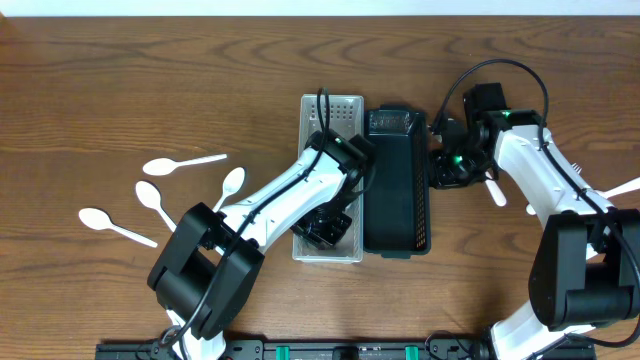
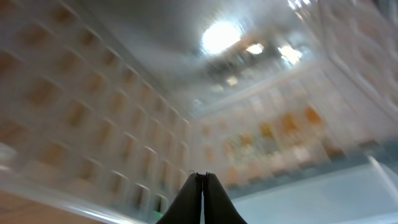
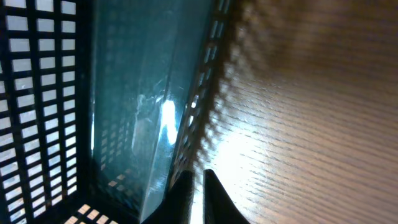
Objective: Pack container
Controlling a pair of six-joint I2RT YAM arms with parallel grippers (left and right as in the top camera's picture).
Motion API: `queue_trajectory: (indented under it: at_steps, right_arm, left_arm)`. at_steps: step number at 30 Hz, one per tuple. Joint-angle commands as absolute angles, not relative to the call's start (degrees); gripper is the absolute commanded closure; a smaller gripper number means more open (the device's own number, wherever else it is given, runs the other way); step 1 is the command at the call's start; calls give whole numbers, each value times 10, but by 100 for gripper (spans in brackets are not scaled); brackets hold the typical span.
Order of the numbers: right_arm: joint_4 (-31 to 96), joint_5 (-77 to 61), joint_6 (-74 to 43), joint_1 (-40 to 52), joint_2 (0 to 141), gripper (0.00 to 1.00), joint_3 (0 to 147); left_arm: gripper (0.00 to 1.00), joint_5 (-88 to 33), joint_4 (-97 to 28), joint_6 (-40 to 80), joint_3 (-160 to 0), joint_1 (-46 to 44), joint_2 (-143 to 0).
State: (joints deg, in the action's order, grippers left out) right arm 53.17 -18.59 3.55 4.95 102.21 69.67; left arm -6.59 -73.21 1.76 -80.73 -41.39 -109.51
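Spoons (image 1: 152,197) lie loose on the table (image 1: 100,80), left of the pale tray (image 1: 345,105), none packed that I can see. I have the left gripper (image 2: 203,177) down inside that tray, fingers pressed together on nothing. The right gripper (image 3: 196,177) sits against the dark basket (image 1: 397,200) at its right wall, probably bracing it. Its fingers are nearly together, and they do not pinch the mesh

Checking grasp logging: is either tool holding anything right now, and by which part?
Left tool: shut, empty, inside the silver tray. Right tool: empty, beside the dark basket's right wall.
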Motion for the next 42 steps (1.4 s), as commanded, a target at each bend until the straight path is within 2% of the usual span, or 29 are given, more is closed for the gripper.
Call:
queue_trajectory:
  at_steps: [1, 4, 11, 18, 22, 27, 36, 42]
  right_arm:
    - [536, -90, -3, 52, 1025, 80, 696]
    - [547, -19, -43, 52, 1023, 80, 703]
    - [579, -20, -42, 53, 999, 81, 746]
    - [591, -97, -15, 53, 971, 77, 757]
    - [594, -96, -17, 53, 978, 76, 755]
    - [596, -97, -17, 56, 982, 75, 755]
    - [600, -103, -16, 77, 995, 74, 738]
    - [590, -104, -16, 91, 1013, 74, 726]
  left_arm:
    - [94, 21, -711, 29, -811, -410, -1084]
    - [94, 55, -691, 29, -832, -410, -1081]
    - [94, 92, -656, 29, -867, -410, -1040]
    - [94, 197, -633, 77, -870, -394, -931]
    - [94, 204, -629, 131, -870, -354, -875]
    - [94, 182, -634, 197, -870, -285, -841]
    - [94, 37, -631, 198, -865, -162, -839]
    - [94, 19, -631, 198, -865, -102, -839]
